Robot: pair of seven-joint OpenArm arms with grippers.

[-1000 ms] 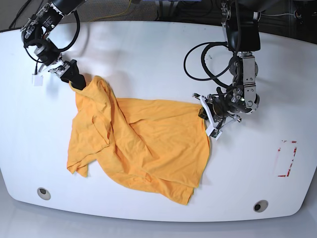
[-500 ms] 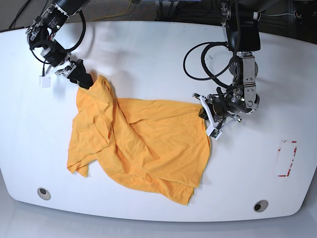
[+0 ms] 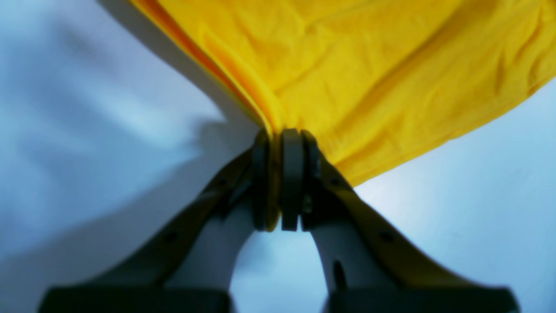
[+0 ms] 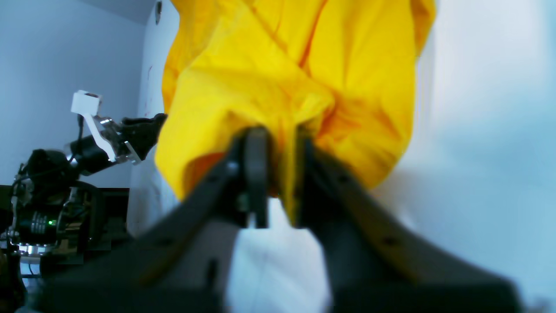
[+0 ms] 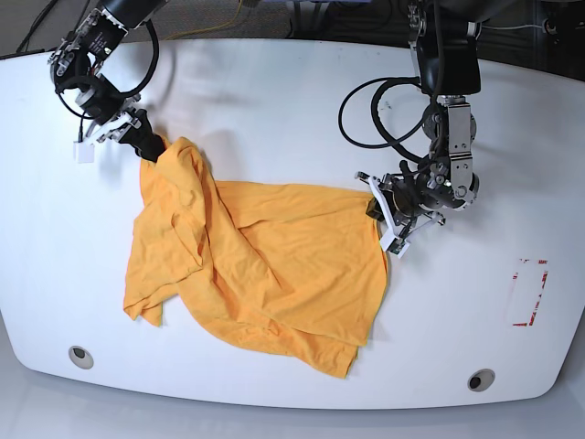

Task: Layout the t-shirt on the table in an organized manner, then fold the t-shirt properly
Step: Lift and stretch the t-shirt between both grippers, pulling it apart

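Note:
The orange-yellow t-shirt point(image 5: 265, 265) lies crumpled and partly folded over itself in the middle of the white table point(image 5: 274, 101). My right gripper point(image 5: 152, 146) is at the shirt's top-left corner. In the right wrist view its fingers point(image 4: 257, 152) are closing on a bunched fold of the t-shirt point(image 4: 286, 78). My left gripper point(image 5: 377, 208) is at the shirt's right edge. Its pads point(image 3: 292, 165) are pressed together on a pinch of the fabric point(image 3: 369, 74) just above the tabletop.
A red tape rectangle point(image 5: 528, 293) marks the table's right side. Two grey grommets point(image 5: 80, 356) point(image 5: 481, 380) sit near the front edge. A black cable loop point(image 5: 370, 114) hangs from the left arm. The table's back edge runs just behind the right arm.
My right gripper moved in onto the shirt's top-left corner and is closing on it. The corner is bunched slightly. The left gripper and the rest of the shirt have stayed put.

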